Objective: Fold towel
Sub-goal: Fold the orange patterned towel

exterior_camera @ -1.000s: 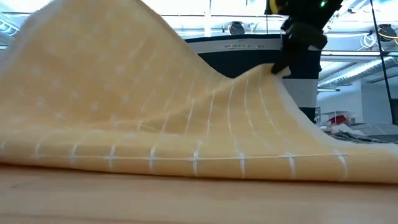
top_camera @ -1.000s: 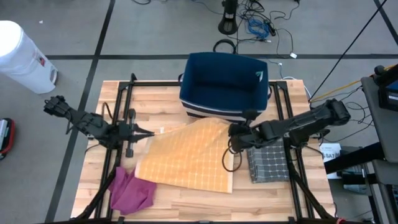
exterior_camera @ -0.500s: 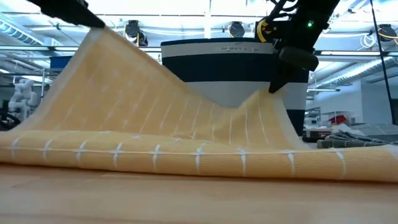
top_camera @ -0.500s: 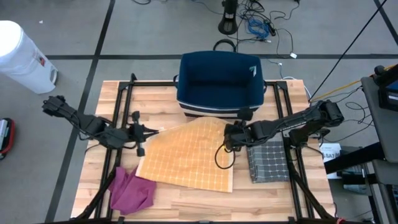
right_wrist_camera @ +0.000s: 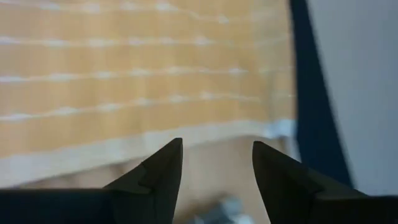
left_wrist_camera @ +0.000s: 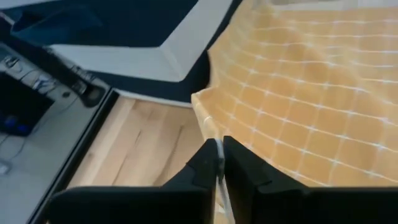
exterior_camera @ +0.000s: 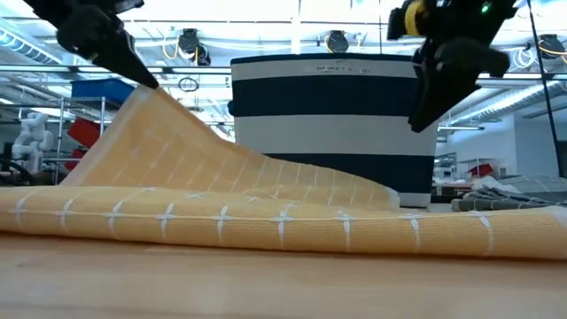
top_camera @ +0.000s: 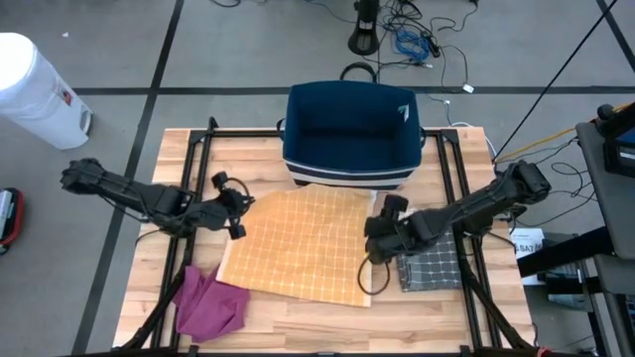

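A yellow checked towel [top_camera: 303,243] lies on the wooden table [top_camera: 298,322], folded double along its near edge [exterior_camera: 266,230]. My left gripper [top_camera: 242,210] is at the towel's far left corner and is shut on it. That corner stands raised [exterior_camera: 151,93], and the upper layer slopes down from it toward the right. My right gripper [top_camera: 377,243] hovers open just off the towel's right edge [right_wrist_camera: 155,146], with nothing between its fingers. My left gripper pinches the towel's far left corner [left_wrist_camera: 211,146] between its two fingers, at the hemmed edge. The fingers come slanting down from the table's left. The corner is held up off the table; the rest of the upper layer sags down onto the lower one.
A navy and white basket [top_camera: 352,134] stands at the table's far edge, close behind the towel. A grey checked cloth [top_camera: 432,260] lies right of the towel, under my right arm. A crumpled magenta cloth [top_camera: 210,302] lies at the near left corner.
My right gripper has opened and let go of the towel's right corner, then drawn off toward the table's near right. That corner has fallen flat. My left gripper has sunk and tipped downward with its corner, so the raised layer now stands lower.
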Available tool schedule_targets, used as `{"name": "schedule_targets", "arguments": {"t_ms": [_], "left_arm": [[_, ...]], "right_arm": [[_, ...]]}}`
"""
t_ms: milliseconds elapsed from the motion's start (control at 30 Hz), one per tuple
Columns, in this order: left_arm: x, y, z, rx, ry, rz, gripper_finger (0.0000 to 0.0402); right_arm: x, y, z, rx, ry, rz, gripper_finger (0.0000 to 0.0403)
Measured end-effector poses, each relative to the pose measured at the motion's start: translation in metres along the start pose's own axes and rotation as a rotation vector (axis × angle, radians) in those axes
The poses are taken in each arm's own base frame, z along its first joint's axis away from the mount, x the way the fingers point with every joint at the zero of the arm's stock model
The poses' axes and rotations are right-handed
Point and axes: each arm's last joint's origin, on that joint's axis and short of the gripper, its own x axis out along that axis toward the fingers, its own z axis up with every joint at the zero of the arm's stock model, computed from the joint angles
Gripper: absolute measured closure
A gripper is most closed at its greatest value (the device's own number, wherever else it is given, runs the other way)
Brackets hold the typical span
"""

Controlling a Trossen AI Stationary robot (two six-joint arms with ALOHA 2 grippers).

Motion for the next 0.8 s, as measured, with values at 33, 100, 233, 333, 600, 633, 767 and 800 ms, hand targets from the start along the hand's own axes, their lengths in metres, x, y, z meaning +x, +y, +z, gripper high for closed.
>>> {"name": "schedule_targets", "arguments": {"t_ms": [33, 100, 233, 333, 600, 633, 767, 800], "left_arm": [[0.002, 0.001, 0.000, -0.004, 0.007, 0.010, 0.0357], [0.004, 0.003, 0.000, -0.011, 0.019, 0.026, 0.0333], [0.006, 0.007, 0.000, -0.022, 0.026, 0.067, 0.0275], [0.007, 0.009, 0.000, -0.022, 0.023, 0.103, 0.0228], [0.006, 0.010, 0.000, -0.014, 0.014, 0.140, 0.0140], [0.006, 0.009, 0.000, -0.007, 0.015, 0.124, 0.0138], [0.003, -0.001, 0.000, 0.011, 0.029, -0.104, 0.0139], [0.002, -0.005, 0.000, 0.011, 0.034, -0.178, 0.0141]], "right_arm": [[-0.003, 0.005, 0.000, -0.004, -0.017, 0.030, 0.0227], [-0.009, 0.018, 0.000, -0.028, -0.065, 0.109, 0.0232], [-0.028, 0.047, 0.003, -0.075, -0.207, 0.313, 0.0237], [-0.039, 0.066, 0.001, -0.088, -0.286, 0.418, 0.0238], [-0.026, 0.125, -0.018, -0.185, -0.295, 0.519, 0.0238], [-0.021, 0.132, -0.021, -0.196, -0.288, 0.521, 0.0238], [-0.004, 0.152, -0.029, -0.211, -0.267, 0.528, 0.0238], [-0.001, 0.155, -0.029, -0.205, -0.269, 0.534, 0.0238]]}}
